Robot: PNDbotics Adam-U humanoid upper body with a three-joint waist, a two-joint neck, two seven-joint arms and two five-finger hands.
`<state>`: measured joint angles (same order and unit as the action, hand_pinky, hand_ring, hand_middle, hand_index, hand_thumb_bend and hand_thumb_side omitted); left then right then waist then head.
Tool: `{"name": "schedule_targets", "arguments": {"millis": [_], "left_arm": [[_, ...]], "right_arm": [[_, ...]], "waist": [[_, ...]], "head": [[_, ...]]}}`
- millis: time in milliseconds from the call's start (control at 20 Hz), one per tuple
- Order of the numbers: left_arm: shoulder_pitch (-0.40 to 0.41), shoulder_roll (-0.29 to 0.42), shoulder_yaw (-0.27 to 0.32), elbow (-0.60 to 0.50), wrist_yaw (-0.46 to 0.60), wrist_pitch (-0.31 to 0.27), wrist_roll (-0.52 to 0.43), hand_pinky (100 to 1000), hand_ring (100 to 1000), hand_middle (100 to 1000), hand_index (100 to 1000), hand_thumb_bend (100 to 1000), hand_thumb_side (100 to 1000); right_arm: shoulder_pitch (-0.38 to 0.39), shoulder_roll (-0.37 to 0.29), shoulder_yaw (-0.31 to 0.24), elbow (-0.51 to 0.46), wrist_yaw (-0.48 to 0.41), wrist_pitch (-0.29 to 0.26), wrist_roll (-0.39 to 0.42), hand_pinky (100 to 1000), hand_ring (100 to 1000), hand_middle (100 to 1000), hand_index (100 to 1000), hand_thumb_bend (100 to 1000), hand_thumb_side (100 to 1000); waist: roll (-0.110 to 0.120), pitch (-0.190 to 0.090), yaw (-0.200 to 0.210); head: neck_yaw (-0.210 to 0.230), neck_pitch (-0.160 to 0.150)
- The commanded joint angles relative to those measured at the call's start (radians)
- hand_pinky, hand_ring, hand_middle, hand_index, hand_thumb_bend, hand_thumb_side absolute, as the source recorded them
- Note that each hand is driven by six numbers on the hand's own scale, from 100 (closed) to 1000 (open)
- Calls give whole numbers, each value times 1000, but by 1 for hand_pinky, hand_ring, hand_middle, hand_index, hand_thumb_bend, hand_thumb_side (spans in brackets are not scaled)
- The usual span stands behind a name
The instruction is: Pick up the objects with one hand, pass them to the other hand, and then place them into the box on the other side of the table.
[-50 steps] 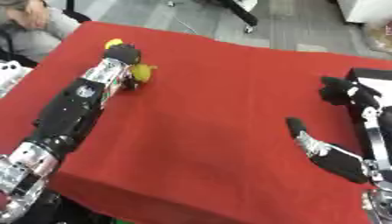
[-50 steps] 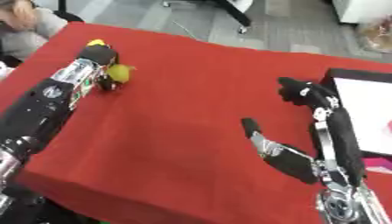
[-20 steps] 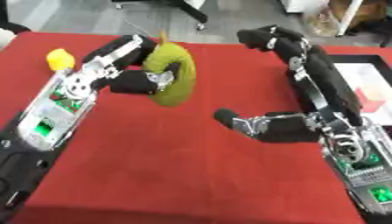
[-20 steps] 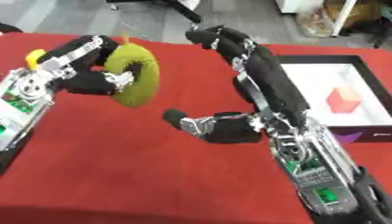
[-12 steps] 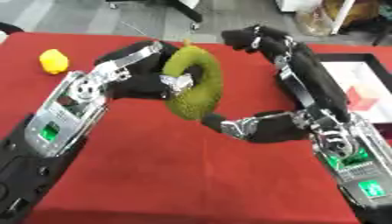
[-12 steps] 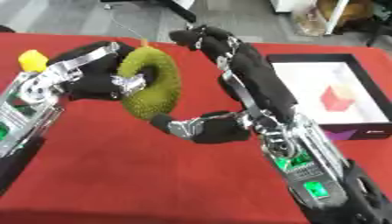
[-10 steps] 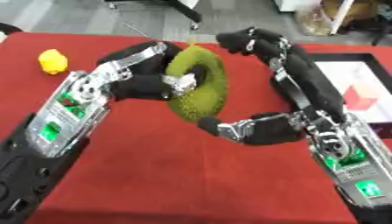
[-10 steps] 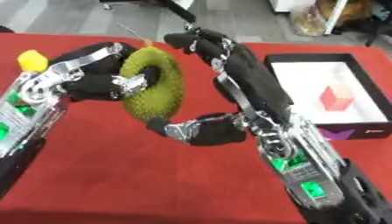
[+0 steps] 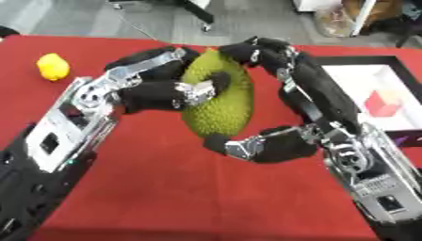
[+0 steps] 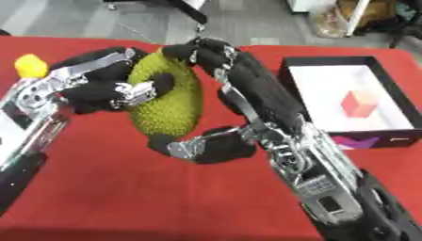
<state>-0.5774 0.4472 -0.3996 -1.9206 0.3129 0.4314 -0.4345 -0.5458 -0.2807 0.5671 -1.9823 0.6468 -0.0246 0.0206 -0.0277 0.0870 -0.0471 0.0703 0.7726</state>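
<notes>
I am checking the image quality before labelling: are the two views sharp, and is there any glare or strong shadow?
Left eye view: soft overall; the bumpy green jackfruit-like toy held by the left hand and right hand lacks fine texture. Right eye view: the black box has blurred edges; its white floor looks bright, without hard glare. No strong shadows on the red tablecloth.

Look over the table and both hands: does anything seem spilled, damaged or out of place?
Nothing stands out. The green spiky fruit is held above the red table between the left hand and right hand, a yellow object lies at the far left, and a red block sits in the box.
</notes>
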Motion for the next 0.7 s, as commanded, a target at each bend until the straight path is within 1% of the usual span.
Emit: {"name": "schedule_targets", "arguments": {"millis": [50,350,450,550,600,650,700], "left_arm": [[-23,8,1,-46,25,5,-11,609,445,382,469,100,413],[-15,17,0,-69,57,18,-28,618,459,395,482,100,430],[-12,20,0,-76,71,20,-37,623,465,403,489,100,437],[-11,22,1,-79,81,17,-48,633,480,421,509,100,462],[-11,22,2,-79,84,15,-55,633,480,421,509,100,462],[-10,23,2,-79,85,12,-62,642,495,444,533,100,483],[-8,25,2,-79,86,9,-69,651,511,468,563,100,515]], "right_arm": [[-9,-10,1,-18,-5,1,7,653,682,687,843,601,414],[-4,-12,4,-18,-2,9,12,631,664,674,835,526,347],[-3,-12,4,-18,-2,12,12,613,649,657,820,476,310],[-2,-12,2,-18,-3,18,4,537,581,579,743,326,274],[-2,-12,1,-18,-5,23,-4,537,581,579,743,326,274],[-2,-11,-1,-18,-8,29,-18,472,514,489,645,190,269],[-2,-11,-3,-18,-12,36,-38,419,464,430,569,110,268]], "waist": [[1,-10,1],[2,-9,2],[2,-9,2],[2,-10,3],[2,-10,3],[2,-10,4],[1,-10,4]], "head": [[-4,-3],[-10,-3],[-12,-3],[-14,-3],[-15,-3],[-15,-3],[-14,-3]]}}
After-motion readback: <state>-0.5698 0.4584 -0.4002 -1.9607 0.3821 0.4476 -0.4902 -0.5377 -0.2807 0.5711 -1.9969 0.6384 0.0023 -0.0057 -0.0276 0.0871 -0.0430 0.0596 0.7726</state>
